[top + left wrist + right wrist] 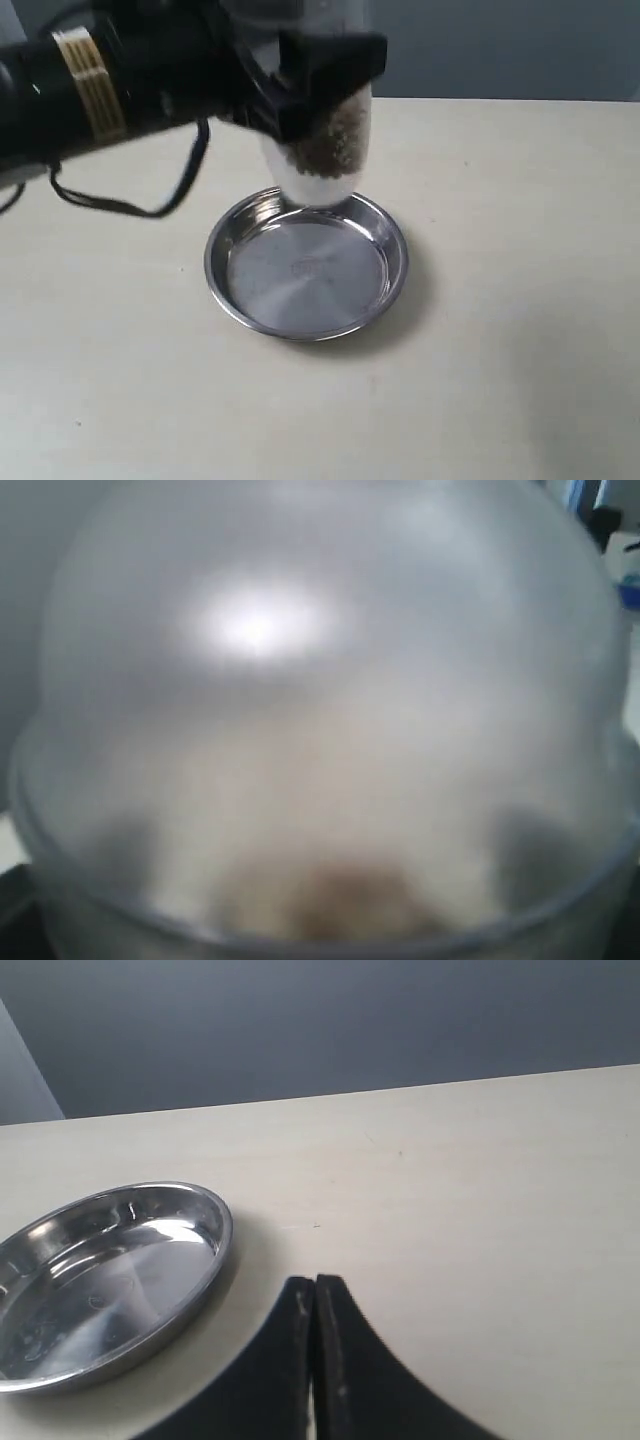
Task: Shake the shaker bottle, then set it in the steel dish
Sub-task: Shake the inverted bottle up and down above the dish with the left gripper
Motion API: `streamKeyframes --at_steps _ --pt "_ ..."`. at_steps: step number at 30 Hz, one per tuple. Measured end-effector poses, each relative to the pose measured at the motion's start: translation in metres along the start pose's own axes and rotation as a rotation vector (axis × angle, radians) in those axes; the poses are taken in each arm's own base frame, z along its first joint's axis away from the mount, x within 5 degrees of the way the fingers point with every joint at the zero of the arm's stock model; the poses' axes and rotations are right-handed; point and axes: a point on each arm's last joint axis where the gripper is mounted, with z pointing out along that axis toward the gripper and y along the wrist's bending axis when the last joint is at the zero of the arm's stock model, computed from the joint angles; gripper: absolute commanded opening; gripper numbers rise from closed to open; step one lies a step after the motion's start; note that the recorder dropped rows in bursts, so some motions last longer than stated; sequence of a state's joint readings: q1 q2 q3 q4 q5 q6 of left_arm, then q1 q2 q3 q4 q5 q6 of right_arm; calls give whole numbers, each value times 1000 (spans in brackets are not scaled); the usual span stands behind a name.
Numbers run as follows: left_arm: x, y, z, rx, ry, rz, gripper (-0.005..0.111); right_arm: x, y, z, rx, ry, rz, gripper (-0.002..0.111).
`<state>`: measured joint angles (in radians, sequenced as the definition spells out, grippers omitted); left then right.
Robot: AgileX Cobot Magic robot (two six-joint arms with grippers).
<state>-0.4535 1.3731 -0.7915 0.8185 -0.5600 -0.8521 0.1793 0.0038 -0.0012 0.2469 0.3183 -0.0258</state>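
Note:
My left gripper [315, 85] is shut on the shaker bottle [325, 150], holding it in the air above the far rim of the steel dish [232, 290]. The bottle is upright, frosted dome pointing up, with brownish grains piled inside. In the left wrist view the frosted dome of the shaker bottle [320, 710] fills the frame and hides the fingers. The steel dish [60, 1360] lies empty on the table, seen also in the right wrist view. My right gripper [315, 1295] is shut with nothing in it, low over the table beside the dish; it is out of the exterior view.
The beige table [520, 300] stretches all round the dish. A black cable [130, 205] loops down from the left arm [100, 80] over the table at the left. A grey-blue wall [320, 1020] stands behind the table's far edge.

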Motion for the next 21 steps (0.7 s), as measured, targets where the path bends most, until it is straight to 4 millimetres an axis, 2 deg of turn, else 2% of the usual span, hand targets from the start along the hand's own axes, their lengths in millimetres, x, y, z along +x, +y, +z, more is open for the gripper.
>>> streamKeyframes --at_steps 2,3,5,6,7,10,12,15,16,17,21 --pt "24 5 5 -15 96 -17 0 0 0 0 0 0 0 -1" --pt "27 5 6 -12 112 -2 0 0 0 0 0 0 0 -1" --pt "-4 -2 1 9 17 59 0 0 0 0 0 0 0 -1" --pt "-13 -4 -1 12 -16 63 0 0 0 0 0 0 0 -1" --pt "-14 -5 -3 10 -28 44 0 0 0 0 0 0 0 -1" --pt "19 1 0 -8 58 -35 0 0 0 0 0 0 0 -1" --pt "25 2 2 -4 88 -2 0 0 0 0 0 0 0 -1" --pt "-17 -7 -7 -21 -21 112 0 0 0 0 0 0 0 -1" --pt "-27 -8 -11 -46 -46 115 0 0 0 0 0 0 0 -1" --pt "-28 -7 -13 -69 -47 96 0 0 0 0 0 0 0 -1" --pt "10 4 -8 -113 81 33 0 0 0 0 0 0 0 -1"
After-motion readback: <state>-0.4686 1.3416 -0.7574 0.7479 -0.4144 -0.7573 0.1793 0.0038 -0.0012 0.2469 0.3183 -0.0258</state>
